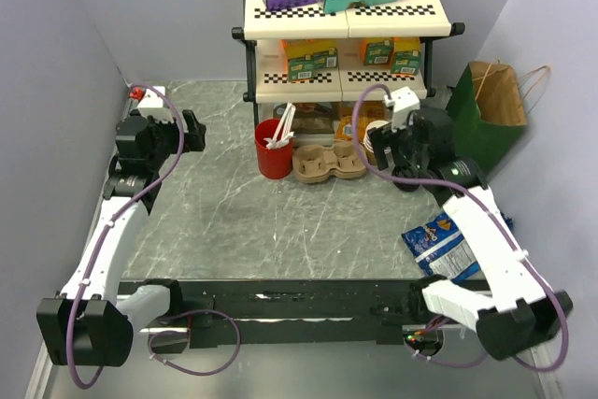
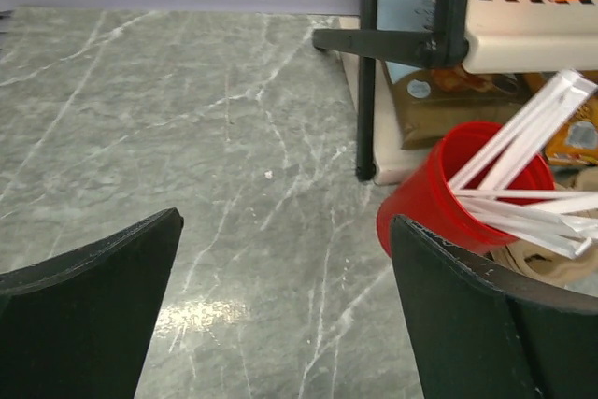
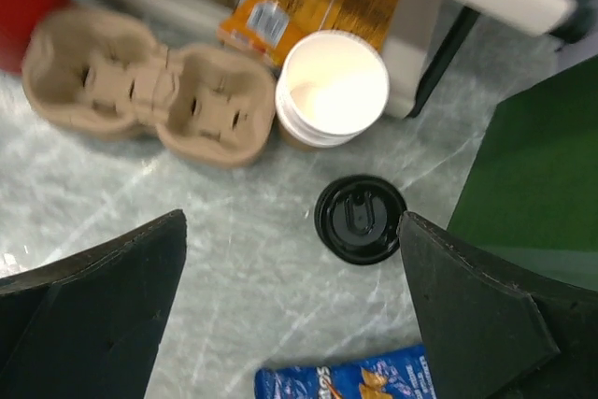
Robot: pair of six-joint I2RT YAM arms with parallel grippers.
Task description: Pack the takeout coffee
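Your right gripper [image 3: 291,221] hangs w/ jaws spread wide, empty, above the black cup lid. It lies btwn the pale cup stack [image 3: 334,89] and blue snack bag [image 3: 346,383]; no cup beneath. Left gripper [image 2: 285,221]: wide, empty, near the red cup [image 2: 434,198].

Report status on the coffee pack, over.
Open and empty: left tool, right tool. Black cup lid lies just ahead of right tool, untouched. Close by: cup stack, chip bag.

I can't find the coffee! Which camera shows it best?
The right wrist view: no coffee, but a black cup lid shows plainly from above. In the top view the right arm hides it; the left wrist view misses it.
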